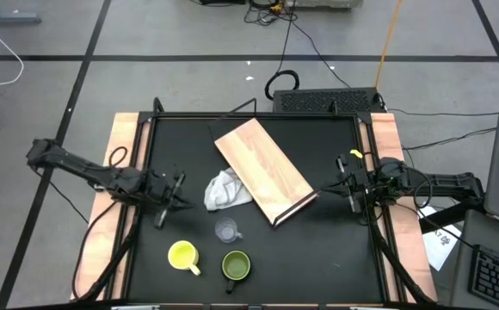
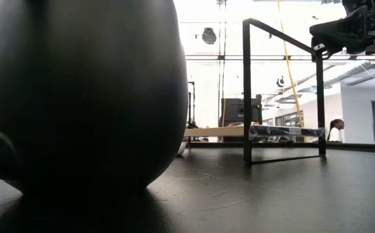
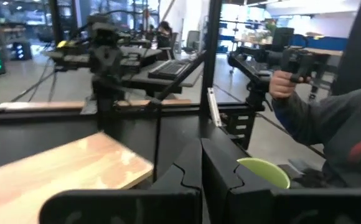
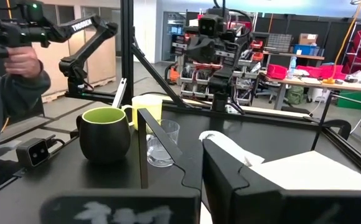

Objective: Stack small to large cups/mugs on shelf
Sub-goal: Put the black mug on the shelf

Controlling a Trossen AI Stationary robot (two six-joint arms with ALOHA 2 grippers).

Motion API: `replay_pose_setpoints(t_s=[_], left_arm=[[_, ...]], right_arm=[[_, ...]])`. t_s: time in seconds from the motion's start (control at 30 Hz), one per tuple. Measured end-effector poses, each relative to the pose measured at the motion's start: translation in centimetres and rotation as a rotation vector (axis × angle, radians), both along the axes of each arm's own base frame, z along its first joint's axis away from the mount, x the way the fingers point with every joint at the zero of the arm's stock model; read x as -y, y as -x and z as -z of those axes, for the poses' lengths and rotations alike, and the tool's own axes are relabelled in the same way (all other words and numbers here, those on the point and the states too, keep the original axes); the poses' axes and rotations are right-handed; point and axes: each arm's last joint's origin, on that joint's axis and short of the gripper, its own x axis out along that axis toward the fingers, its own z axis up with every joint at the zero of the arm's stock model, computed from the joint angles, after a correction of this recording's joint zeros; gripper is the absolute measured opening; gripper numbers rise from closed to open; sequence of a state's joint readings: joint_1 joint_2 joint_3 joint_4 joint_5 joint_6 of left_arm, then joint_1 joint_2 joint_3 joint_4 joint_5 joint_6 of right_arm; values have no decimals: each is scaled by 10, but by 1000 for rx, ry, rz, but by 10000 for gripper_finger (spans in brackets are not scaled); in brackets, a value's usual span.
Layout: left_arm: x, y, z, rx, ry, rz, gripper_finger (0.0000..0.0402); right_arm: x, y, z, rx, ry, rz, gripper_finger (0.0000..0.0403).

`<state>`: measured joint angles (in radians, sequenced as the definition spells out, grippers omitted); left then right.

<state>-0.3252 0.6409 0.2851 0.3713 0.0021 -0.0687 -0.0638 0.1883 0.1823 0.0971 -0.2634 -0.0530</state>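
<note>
Black counter, with the light-wood shelf lying at a slant near its middle, between the two claws. Left claw held low over the counter's left part, fingers pressed together, clenched on nothing. White cloth just inward of that claw, crumpled against the shelf's near long edge. Glass cup forward and inward of the left claw, apart from it, standing upright. Yellow mug almost straight ahead of the left claw toward the front edge, handle turned toward the green mug beside it; both upright, neither touching the other. Right claw at the counter's right edge, just off the shelf's lower corner, touching nothing; cannot tell whether released or clenched. Seen from the right wrist, well ahead of that claw: green mug with a pale green inside, yellow mug behind it, glass cup just beside them, cloth nearer. Low down, one dark round mug body filling most of the left, shelf frame upright beyond. Person's hand and grey sleeve beyond the counter, gripping a dark handle.
</note>
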Motion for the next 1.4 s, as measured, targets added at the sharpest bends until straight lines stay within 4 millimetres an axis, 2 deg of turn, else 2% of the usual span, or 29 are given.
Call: replay_pose_setpoints(t_s=[0.3, 0.6, 0.83, 1.07, 1.4], left_arm=[[17, -22, -3, -16, -39, 25, 0], [32, -53, -10, -117, 33, 32, 0], [52, -89, -26, -241, -24, 47, 0], [67, -122, -32, -399, -65, 60, 0], [87, -163, -48, -716, -128, 33, 0]], right_arm=[[0, 0, 0, -3, -14, 0, 0], [0, 0, 0, -2, -13, 0, 0], [0, 0, 0, -1, -7, 0, 0], [0, 0, 0, 0, 2, 0, 0], [0, 0, 0, -6, -9, 0, 0]])
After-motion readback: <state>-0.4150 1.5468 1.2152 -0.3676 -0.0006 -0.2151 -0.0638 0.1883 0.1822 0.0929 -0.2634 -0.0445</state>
